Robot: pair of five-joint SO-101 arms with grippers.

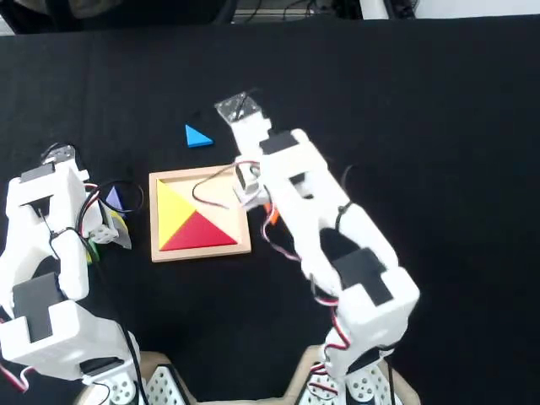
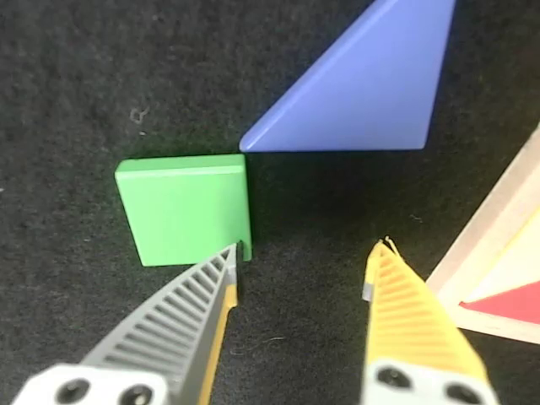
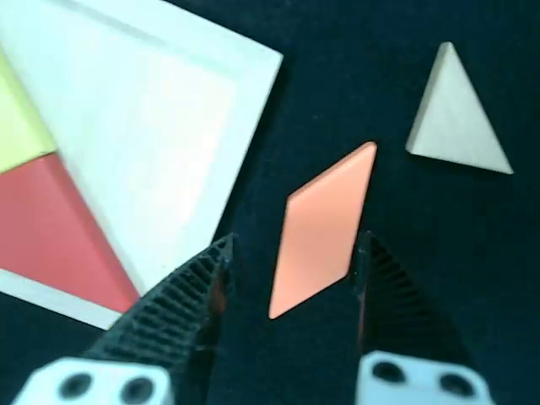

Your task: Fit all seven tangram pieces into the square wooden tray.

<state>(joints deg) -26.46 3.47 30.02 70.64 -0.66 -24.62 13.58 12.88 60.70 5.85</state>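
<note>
Orange parallelogram (image 3: 321, 228) lies between the right pincer's (image 3: 297, 245) wide-open tips, ungripped. Left pincer (image 2: 308, 249) gapes empty, one tip at the green square's (image 2: 181, 207) corner.

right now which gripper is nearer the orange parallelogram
Right. The right gripper straddles the orange parallelogram; the left gripper is across the tray, by the green square.

One square wooden tray (image 1: 154, 219) and seven pieces: five triangles, one square, one parallelogram. Two triangles lie in the tray, a large yellow triangle (image 1: 173, 211) and a large red triangle (image 1: 201, 229). Three lie outside: a small blue triangle (image 1: 197, 137), a violet triangle (image 2: 367, 93) ahead of the left gripper (image 2: 308, 249), and a pale grey triangle (image 3: 456, 118) beyond the right gripper (image 3: 297, 239). One green square (image 2: 184, 208) sits at the left gripper, and one orange parallelogram (image 3: 322, 228) lies before the right.
</note>
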